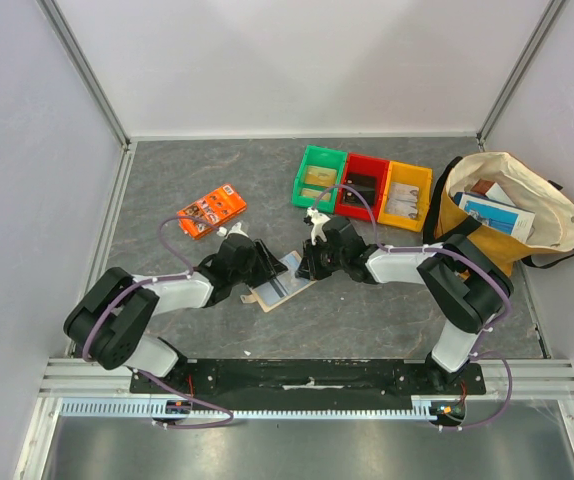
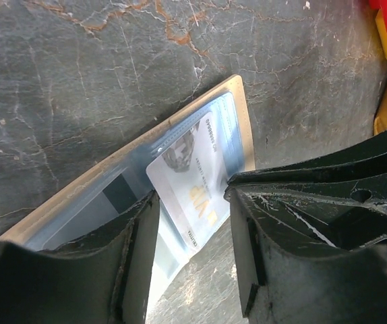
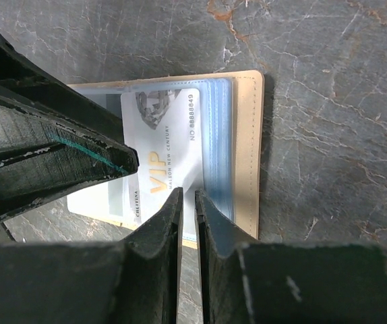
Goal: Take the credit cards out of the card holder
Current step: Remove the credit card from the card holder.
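On table [image 1: 387,320], left gripper [image 2: 190,199] wide astride card [image 3: 163,142], holding nothing; right gripper [image 3: 187,199] near-closed, hold unclear; we see holder [image 3: 247,135] edge free.

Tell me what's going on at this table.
Both arms are working on the card holder, which lies open on the grey table. A white VIP card lies within the holder's outline and is not clear of it yet. The left claw is open, straddling that card. The right claw has its fingers almost together at the card's edge; whether it actually grips the card can't be seen.
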You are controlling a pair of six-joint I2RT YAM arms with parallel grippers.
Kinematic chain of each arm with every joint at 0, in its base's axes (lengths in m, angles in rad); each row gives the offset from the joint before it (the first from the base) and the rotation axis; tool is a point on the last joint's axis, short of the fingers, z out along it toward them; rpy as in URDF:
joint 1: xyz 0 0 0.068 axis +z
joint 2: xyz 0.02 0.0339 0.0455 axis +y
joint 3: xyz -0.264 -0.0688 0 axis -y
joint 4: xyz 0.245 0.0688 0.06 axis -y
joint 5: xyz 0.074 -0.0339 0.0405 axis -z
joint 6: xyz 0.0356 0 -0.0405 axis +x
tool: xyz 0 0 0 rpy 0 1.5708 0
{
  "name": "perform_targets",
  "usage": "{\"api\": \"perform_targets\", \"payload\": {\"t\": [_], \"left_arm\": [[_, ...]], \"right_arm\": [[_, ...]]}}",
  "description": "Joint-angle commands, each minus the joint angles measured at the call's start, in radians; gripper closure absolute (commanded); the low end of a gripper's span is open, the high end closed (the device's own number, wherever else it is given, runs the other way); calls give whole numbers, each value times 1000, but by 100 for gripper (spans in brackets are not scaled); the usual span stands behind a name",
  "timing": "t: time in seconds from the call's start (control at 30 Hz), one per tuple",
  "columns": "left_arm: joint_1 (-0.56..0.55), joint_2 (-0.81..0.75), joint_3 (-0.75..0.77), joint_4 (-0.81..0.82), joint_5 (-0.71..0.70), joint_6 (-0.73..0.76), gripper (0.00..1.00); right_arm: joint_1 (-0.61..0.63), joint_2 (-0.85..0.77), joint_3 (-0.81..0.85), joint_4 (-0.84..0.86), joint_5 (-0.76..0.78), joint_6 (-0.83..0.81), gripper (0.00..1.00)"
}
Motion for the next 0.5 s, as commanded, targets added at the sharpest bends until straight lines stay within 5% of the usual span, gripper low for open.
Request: {"api": "perform_targets", "payload": {"t": [0.0,0.47], "left_arm": [[2,15,-29,59,-11,-31,50],[2,-43,-144,286,30,-37,84]], "right_arm": [[-5,24,-30,-76,13,-3,81],[-18,47,-31,-53,-19,23,81]]}}
